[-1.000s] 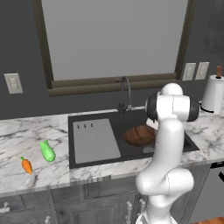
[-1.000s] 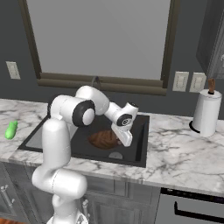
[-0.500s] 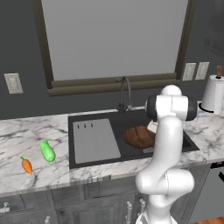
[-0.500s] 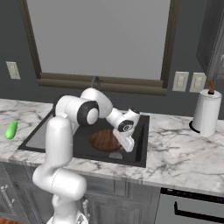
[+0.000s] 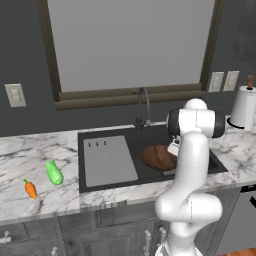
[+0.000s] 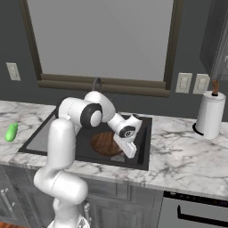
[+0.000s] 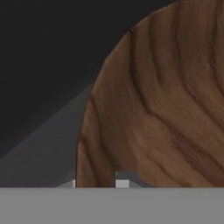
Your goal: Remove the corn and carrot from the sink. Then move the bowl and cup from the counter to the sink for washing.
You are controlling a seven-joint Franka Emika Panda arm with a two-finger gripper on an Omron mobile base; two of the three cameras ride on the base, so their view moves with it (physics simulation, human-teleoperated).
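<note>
The brown wooden bowl sits low in the right half of the black sink. My gripper reaches down at the bowl's right edge. In the hand view the bowl's rim runs between the two fingertips, and the gripper is open around it. The green corn and the small orange carrot lie on the marble counter left of the sink. The cup is out of view.
The dark curved faucet stands behind the sink. A grey drainboard panel covers the sink's left half. A paper towel roll stands on the counter at the far right, by the wall outlets.
The hand has sunk a little lower into the sink, staying at the bowl's rim. The corn and carrot have not moved.
</note>
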